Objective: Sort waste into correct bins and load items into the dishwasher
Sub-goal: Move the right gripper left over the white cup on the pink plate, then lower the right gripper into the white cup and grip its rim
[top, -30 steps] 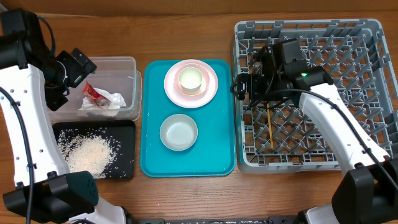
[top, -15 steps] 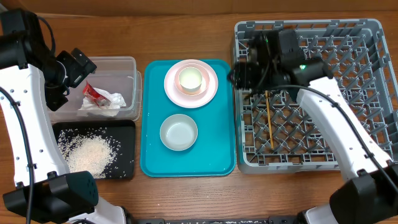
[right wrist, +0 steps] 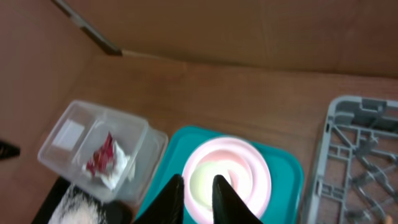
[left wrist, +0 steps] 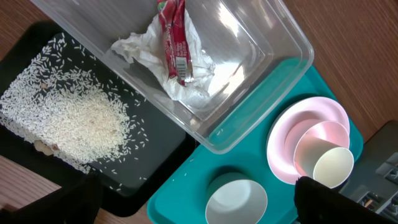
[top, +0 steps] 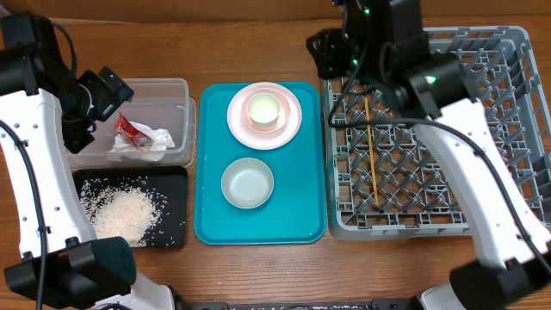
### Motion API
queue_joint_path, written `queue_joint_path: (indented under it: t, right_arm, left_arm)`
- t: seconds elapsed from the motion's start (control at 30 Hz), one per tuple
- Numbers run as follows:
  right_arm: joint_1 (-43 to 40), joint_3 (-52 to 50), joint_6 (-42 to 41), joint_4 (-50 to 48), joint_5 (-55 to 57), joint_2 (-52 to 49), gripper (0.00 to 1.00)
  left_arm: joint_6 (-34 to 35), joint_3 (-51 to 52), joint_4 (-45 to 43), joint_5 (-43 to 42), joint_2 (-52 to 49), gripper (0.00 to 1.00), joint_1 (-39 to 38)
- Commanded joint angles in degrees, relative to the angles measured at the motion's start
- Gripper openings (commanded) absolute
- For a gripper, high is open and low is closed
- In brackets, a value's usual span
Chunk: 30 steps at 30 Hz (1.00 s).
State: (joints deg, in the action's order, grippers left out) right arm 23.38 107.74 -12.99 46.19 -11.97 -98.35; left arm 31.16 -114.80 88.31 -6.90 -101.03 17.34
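Right gripper (right wrist: 198, 180) nearly closed, empty. I judge the cup (right wrist: 205, 169) light, rigid, slick, breakable: pinch its rim.

A: What do we have on the brown wood-grain table (top: 258, 43)?
B: Four things sit straight on it. Far left we see a clear rectangular plastic tub (top: 159, 83), with a shallow black rectangular tray (top: 175, 232) just below it in the overhead view.
A: Middle?
B: Teal rectangular serving tray (top: 301, 207), just beside both. To its right, close alongside, is the large square grey plastic dish rack (top: 413, 227).
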Motion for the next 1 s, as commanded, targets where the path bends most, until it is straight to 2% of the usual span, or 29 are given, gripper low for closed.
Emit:
queue_joint_path:
  t: [0.0,0.17,0.3,0.47,0.97]
  right_arm:
    - [1.29,0.85,2.75,-3.98,1.01,-5.55,0.17]
    - [4.26,0.85,5.88,-8.48,1.01,-12.2,0.21]
    - [6.71,0.85,10.27,-8.41,1.01,-17.49,0.29]
    - [9.75,0.63,14.71,-7.74,1.03,-22.36,0.29]
    - [12.72,-1.29,21.44,-5.75,3.08,-24.96,0.28]
  left_arm:
    - [-0.74,-1.07,-0.09,-0.17,1.4,1.0,-0.11]
    - [-0.74,-1.07,-0.07,-0.17,1.4,1.0,-0.11]
    - [-0.74,-1.07,-0.09,-0.17,1.4,1.0,-0.11]
    - [-0.74,-1.07,-0.09,-0.17,1.4,1.0,-0.11]
    - [-0.74,-1.07,-0.09,-0.17,1.4,1.0,-0.11]
